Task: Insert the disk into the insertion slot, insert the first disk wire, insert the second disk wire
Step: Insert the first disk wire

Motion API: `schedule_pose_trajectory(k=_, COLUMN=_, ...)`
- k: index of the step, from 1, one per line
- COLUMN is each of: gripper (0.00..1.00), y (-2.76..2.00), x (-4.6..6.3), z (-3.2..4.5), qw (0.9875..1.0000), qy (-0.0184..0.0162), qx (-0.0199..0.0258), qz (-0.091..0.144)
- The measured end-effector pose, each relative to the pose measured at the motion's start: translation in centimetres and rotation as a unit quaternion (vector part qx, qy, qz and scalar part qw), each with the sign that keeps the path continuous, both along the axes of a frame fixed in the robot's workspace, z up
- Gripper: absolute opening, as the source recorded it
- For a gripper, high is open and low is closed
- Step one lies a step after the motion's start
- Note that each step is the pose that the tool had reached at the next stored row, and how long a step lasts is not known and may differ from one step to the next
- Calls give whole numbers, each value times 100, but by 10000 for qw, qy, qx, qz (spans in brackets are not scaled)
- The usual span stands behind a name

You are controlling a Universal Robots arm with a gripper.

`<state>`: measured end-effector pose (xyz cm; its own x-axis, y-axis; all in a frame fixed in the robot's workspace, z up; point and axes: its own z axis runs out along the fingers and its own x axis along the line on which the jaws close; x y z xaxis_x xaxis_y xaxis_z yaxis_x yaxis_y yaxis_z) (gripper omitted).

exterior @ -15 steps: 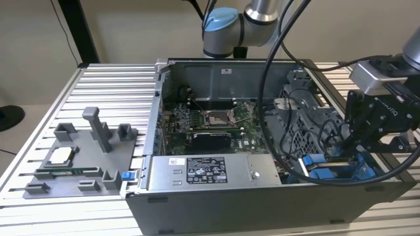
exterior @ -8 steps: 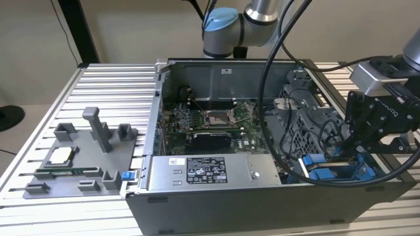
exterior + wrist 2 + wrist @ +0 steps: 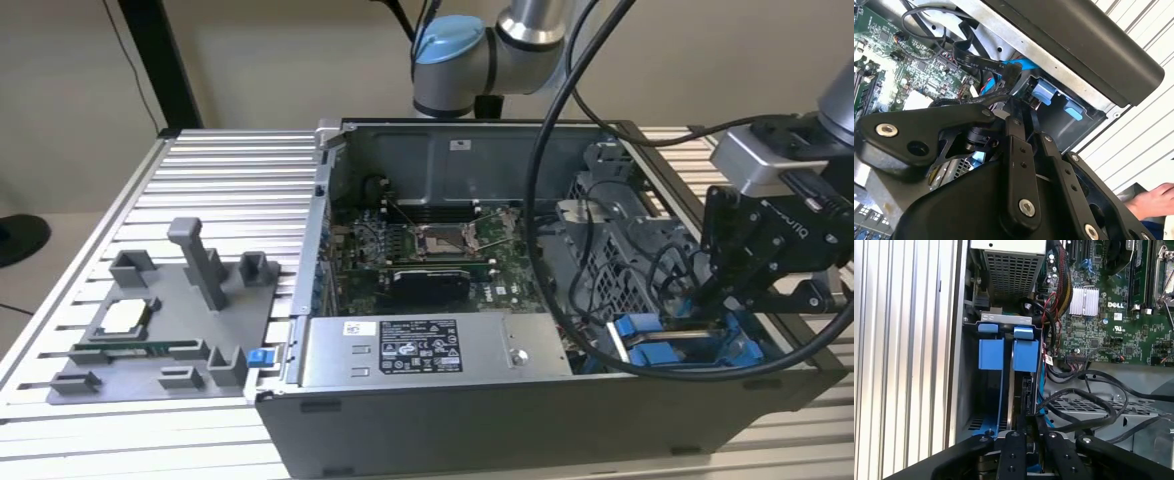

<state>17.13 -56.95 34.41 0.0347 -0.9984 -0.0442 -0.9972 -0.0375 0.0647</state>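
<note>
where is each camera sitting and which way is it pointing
Exterior view: off the arm, looking down into the open computer case; arm and gripper show.
First wrist view: on the wrist, along the gripper into the insertion slot with its blue tabs.
Second wrist view: on the wrist, past the gripper's linkage toward the computer case's wall; a person's hand shows.
Both wrist views share the blue tabs.
</note>
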Motion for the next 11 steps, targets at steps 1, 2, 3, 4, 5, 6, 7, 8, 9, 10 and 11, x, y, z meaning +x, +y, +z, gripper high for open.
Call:
schedule_pose_trajectory(k=1, gripper=0, y=0, x=0, z=-2, qw=10000, qy=0, qx=0, qz=0)
schedule_pose_trajectory(k=2, gripper=0, y=1, x=0, z=-4, qw=10000, qy=-1, qx=-1, qz=0)
schedule_pose_trajectory(k=3, gripper=0, y=0, x=0, z=-7, qw=10000, qy=-1, qx=0, qz=-1)
schedule_pose_trajectory(k=4, gripper=0, y=0, x=-1, z=-12, qw=10000, qy=-2, qx=2, qz=-1)
schedule_pose_trajectory(k=5, gripper=0, y=0, x=-3, z=-14, qw=10000, qy=-3, qx=2, qz=-1)
schedule_pose_trajectory(k=6, gripper=0, y=0, x=-3, z=-18, qw=10000, qy=-4, qx=2, qz=-1)
schedule_pose_trajectory(k=7, gripper=0, y=0, x=-3, z=-22, qw=10000, qy=-4, qx=2, qz=-1)
schedule_pose_trajectory(k=8, gripper=0, y=0, x=-4, z=-26, qw=10000, qy=-5, qx=1, qz=-1)
schedule_pose_trajectory(k=9, gripper=0, y=0, x=-6, z=-30, qw=10000, qy=-6, qx=1, qz=-2)
schedule_pose_trajectory(k=10, gripper=0, y=0, x=-6, z=-37, qw=10000, qy=-6, qx=2, qz=-2)
schedule_pose_trajectory(k=11, gripper=0, y=0, x=-7, z=-43, qw=10000, qy=-6, qx=1, qz=-2)
